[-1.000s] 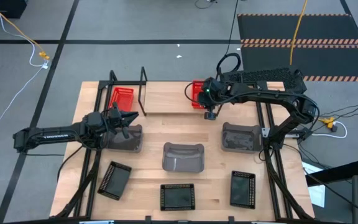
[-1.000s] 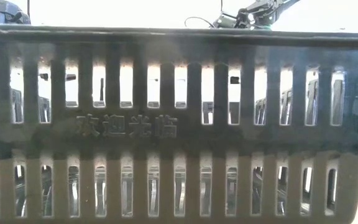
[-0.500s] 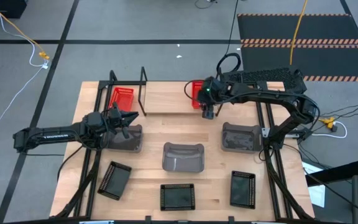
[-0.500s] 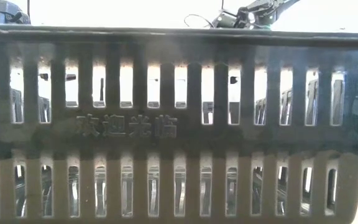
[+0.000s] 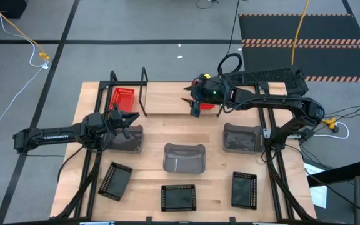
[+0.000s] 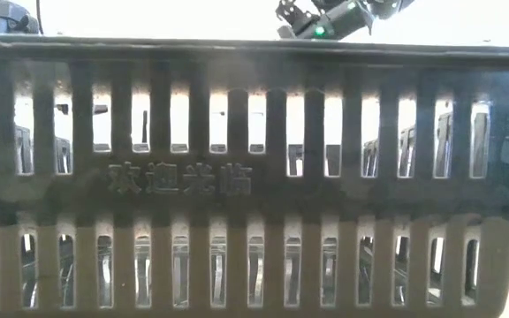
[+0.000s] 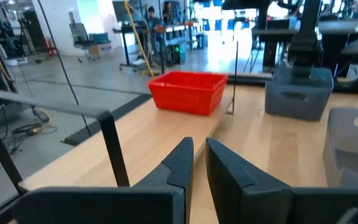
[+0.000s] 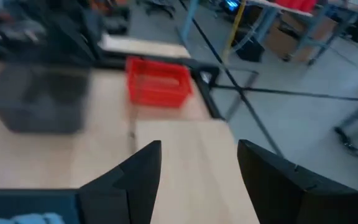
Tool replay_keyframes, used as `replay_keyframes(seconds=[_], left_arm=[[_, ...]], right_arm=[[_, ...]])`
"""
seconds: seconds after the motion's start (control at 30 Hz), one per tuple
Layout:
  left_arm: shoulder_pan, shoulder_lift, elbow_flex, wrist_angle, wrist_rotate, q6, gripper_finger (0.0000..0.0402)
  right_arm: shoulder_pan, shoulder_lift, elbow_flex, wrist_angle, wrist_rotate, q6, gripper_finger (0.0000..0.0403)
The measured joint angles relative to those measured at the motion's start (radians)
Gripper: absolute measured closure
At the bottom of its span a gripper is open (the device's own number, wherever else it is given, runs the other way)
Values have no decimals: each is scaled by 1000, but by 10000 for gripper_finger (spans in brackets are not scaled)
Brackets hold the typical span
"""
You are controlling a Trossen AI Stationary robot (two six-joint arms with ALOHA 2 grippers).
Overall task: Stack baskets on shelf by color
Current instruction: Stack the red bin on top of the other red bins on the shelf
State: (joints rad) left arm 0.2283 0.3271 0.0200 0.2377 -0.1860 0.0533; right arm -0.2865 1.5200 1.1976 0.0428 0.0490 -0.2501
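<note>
Right gripper (image 5: 194, 107) fingers spread wide, holding nothing, above shelf (image 5: 167, 100) mid-span. Red basket (image 5: 122, 99) on shelf's left end lies left of it, long axis near-to-far. Left gripper (image 5: 129, 119) nearly closed, empty, nearer that basket, I judge.

Overhead view straight down; low view pressed against a black basket (image 6: 254, 177); wrist views showing different red baskets (image 7: 188, 92).

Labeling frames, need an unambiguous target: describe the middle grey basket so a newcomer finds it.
Start at the wooden table seen from above. Three grey baskets sit in a row across its middle, above a row of three black ones. The middle grey basket sits slightly lower than its two grey neighbours, between both arms.
</note>
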Motion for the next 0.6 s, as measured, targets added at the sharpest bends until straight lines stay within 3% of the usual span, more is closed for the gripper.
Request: replay_keyframes(seconds=[0.17, 0.43, 0.5, 0.6], left_arm=[[0, 0, 0, -69, 0, -31, 355], [-19, 0, 0, -182, 0, -176, 355], [-28, 0, 0, -186, 0, -208, 355], [-37, 0, 0, -182, 0, -232, 355]], right_arm=[[83, 31, -19, 142, -68, 54, 195], [233, 31, -174, 748, -207, -76, 195], [251, 31, -205, 820, -156, -110, 195], [262, 32, -216, 855, 58, -123, 198]])
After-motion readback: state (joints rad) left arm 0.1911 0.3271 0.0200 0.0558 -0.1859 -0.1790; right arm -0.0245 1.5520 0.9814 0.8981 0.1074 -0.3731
